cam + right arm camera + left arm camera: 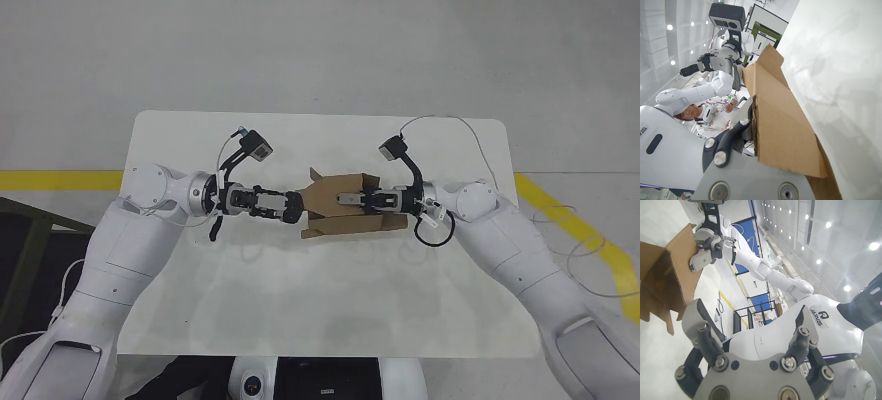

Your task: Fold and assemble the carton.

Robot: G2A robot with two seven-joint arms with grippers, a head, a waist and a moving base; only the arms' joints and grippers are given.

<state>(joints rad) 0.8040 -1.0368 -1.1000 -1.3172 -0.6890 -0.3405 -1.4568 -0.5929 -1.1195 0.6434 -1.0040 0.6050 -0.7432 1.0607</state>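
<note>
Top: shows carton [340, 222] at middle of table [200, 290], clamped by right gripper [352, 200]; left gripper [292, 208] just beside its other end. Left wrist: spread wide, gripping nothing, carton edge close by. Right wrist: clenches carton wall, hiding part of table.

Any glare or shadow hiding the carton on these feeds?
Top view: even light, no glare, the carton plain against the table. Left wrist view: ceiling lamps flare, away from the carton; its inside is dim. Right wrist view: no glare, faint shadows on the table beside it.
</note>
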